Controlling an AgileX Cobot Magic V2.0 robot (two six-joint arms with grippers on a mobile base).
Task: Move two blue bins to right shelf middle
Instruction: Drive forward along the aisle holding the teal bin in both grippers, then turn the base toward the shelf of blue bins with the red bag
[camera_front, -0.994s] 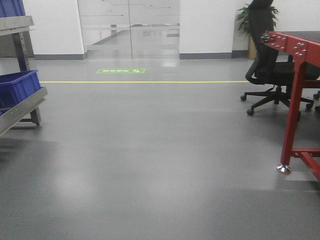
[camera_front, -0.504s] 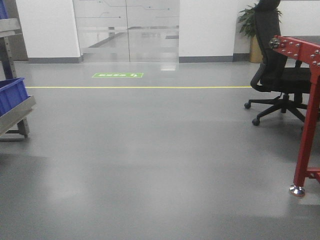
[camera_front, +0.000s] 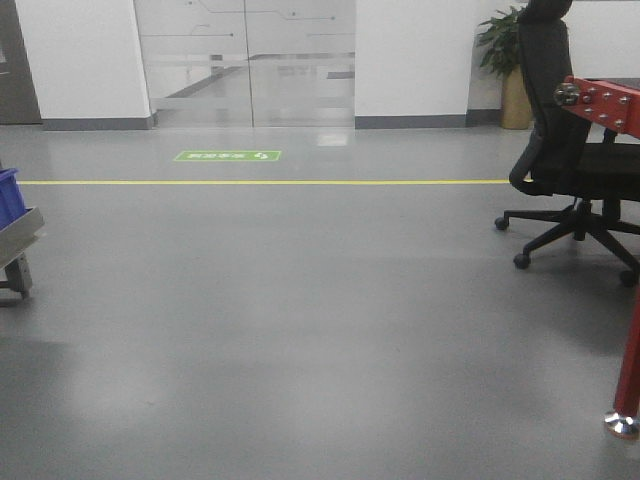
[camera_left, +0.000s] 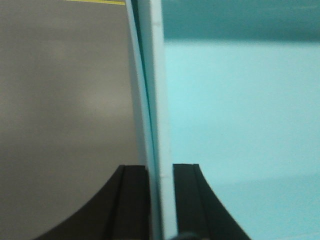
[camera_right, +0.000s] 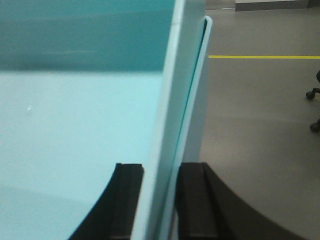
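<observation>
Bin (camera_left: 240, 125) gripped crosswise, left tool (camera_left: 160, 175), right tool (camera_right: 160, 172)

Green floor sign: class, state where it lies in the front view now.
In the front-facing view the green floor sign lies left of centre, just beyond the yellow line and in front of the glass doors.
</observation>
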